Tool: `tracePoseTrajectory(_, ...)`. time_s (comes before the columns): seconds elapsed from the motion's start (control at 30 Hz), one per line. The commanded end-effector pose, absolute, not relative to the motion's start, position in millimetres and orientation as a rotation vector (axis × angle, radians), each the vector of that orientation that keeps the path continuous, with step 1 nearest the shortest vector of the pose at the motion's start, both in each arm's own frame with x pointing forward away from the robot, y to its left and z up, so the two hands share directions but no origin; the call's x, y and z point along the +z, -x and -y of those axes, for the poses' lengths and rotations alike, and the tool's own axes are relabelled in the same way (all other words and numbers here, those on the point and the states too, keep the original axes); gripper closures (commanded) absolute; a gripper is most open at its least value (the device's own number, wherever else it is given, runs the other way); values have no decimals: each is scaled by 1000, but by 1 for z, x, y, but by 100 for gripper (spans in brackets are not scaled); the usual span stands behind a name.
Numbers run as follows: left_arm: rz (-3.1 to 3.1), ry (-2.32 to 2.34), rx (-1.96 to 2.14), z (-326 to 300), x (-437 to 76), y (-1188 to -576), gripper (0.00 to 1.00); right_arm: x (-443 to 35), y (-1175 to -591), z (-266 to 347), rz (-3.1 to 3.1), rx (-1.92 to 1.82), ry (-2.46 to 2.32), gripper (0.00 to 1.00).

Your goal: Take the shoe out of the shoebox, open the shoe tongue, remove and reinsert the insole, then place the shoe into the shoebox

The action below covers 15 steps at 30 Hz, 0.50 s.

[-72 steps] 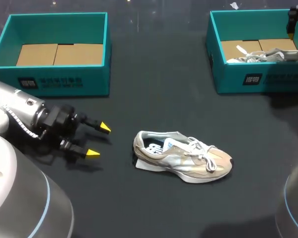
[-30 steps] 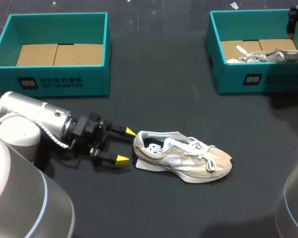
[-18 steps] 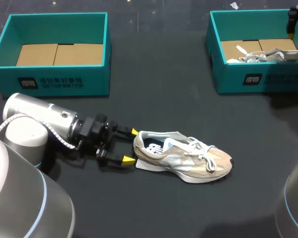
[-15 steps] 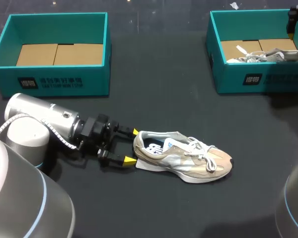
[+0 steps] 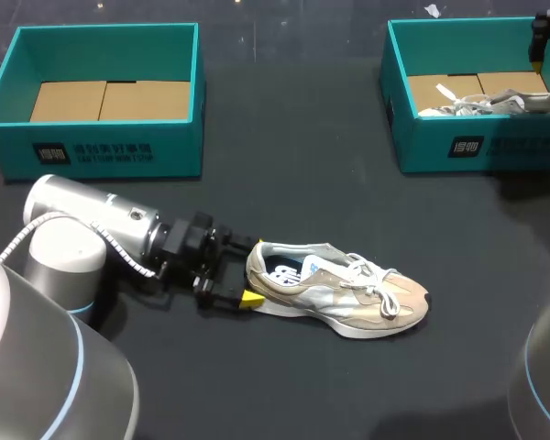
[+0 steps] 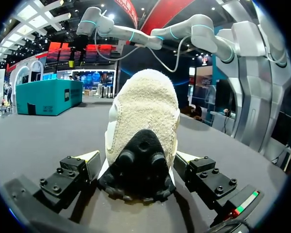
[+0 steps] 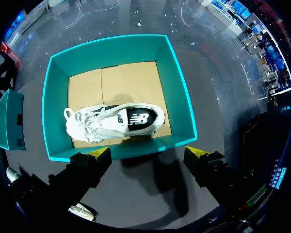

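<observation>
Advanced to the tan shoe's heel: left claw, earlier well short of it.
Head view: tan shoe lying on the bench.
Left wrist view: fingers apart, straddling the heel.
Right wrist view: right claw apart, above a shoebox holding a white shoe.

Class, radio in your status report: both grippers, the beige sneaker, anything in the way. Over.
Left gripper open, jaws flanking heel of beige suede sneaker. Right gripper open above teal cardboard shoebox holding white sneaker. Nothing in the way.
</observation>
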<state>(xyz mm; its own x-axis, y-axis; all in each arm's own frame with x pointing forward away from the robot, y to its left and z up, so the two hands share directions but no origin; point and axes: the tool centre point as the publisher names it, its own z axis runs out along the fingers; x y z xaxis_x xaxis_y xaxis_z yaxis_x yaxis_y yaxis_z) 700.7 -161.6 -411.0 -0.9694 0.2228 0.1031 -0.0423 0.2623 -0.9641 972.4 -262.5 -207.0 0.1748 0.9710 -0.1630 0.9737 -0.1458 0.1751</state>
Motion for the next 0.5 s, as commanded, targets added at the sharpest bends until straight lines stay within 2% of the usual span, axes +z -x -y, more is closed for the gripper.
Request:
tracePoseTrajectory(0.03,2309,173,1773,169,-415,-701,0,-207,-972,262,-1876,-17,-2212,0)
tracePoseTrajectory(0.5,2290,199,1770,182,-415,-695,0,-207,-972,262,-1876,-17,-2212,0)
